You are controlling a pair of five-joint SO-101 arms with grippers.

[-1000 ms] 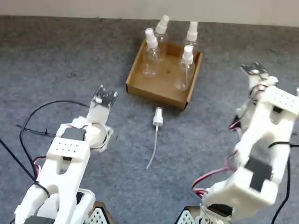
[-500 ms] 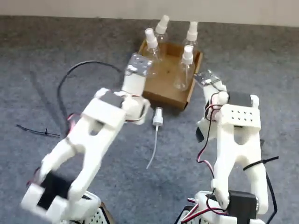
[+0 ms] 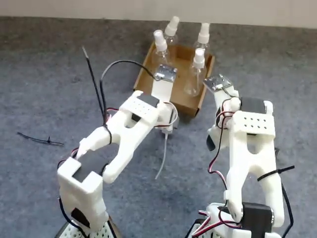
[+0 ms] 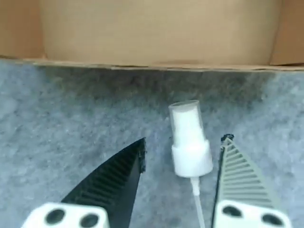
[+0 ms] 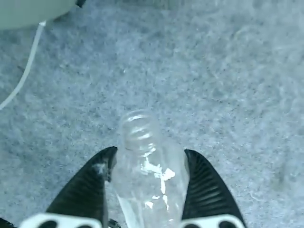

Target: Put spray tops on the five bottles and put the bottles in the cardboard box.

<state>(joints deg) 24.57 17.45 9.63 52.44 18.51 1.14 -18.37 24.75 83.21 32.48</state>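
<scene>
A loose white spray top with a long dip tube lies on the grey carpet just in front of the cardboard box. My left gripper is open, one finger on each side of the spray top's head, with the box wall right beyond it. My right gripper is shut on a clear bottle whose threaded neck is uncapped, held over the carpet. The right arm stands by the box's front right corner. Several capped bottles stand in the box or at its far edge.
A black cable tie lies on the carpet at the left. A black cable loops up from the left arm beside the box. The two arms stand close together in front of the box.
The left arm has swung right and forward from the open carpet to the spray top by the box. The right arm came in leftward a second ago and has kept still since.
</scene>
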